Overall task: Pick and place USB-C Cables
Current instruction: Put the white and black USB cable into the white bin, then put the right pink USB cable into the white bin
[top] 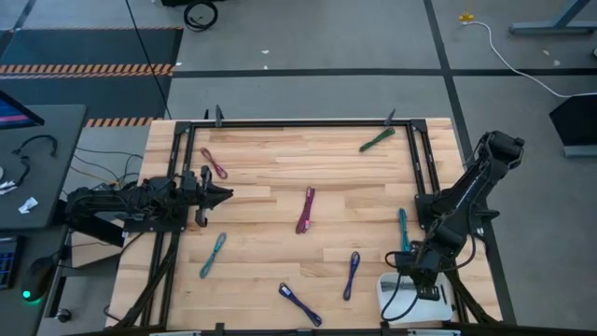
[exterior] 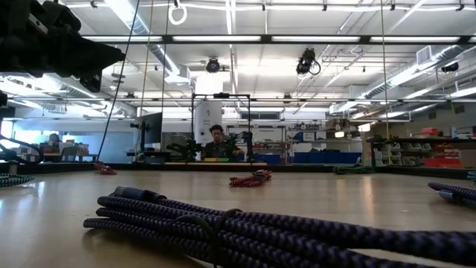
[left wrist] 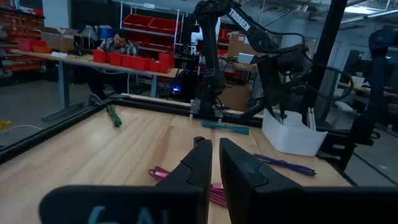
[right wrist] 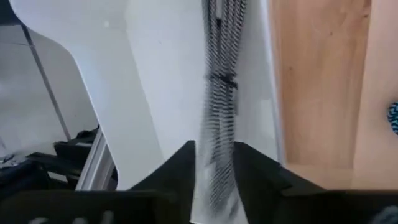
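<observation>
Several short cable bundles lie flat on the wooden table in the high view: pink, green, magenta, two teal ones, purple and blue. My right gripper hangs over the white bin at the table's near right corner, opening to release a grey striped cable. My left gripper waits at the table's left side, shut and holding nothing, pointing toward the magenta cable. My right gripper has let go of the grey striped cable. The fingers come from above, pointing down, with the cable running along them. The bundle is loose below the fingers over the inside of the white bin.
A black metal frame runs round the table's edges. The blue cable lies right in front of the low camera. A person sits at a bench in the room beyond the table. Bare wood shows in the table's middle.
</observation>
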Robot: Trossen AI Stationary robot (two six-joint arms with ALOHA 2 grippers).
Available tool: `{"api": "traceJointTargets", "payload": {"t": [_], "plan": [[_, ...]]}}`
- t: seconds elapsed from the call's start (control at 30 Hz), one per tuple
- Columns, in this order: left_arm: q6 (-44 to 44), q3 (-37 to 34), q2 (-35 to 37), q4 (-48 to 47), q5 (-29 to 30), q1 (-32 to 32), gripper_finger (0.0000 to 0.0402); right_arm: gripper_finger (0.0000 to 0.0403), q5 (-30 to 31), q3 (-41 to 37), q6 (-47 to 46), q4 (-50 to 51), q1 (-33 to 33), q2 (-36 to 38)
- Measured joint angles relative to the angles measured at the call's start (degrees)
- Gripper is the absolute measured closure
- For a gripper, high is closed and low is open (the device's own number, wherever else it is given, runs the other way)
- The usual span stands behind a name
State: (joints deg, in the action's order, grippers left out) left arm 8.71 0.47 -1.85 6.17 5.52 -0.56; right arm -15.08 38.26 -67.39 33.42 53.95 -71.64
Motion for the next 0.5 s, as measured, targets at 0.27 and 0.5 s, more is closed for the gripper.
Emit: {"api": "traceJointTargets", "payload": {"t": [0.27,0.5], "plan": [[0.1,0.0,0.0,1.6,0.0,0.0,0.0373,0.0233,-3.9,8.3,-2.5,0.0,-0.2,1.5],[-0.2,0.0,0.0,6.6,0.0,0.0,0.0368,0.0243,4.0,19.5,-4.4,4.5,-4.1,4.5]]}}
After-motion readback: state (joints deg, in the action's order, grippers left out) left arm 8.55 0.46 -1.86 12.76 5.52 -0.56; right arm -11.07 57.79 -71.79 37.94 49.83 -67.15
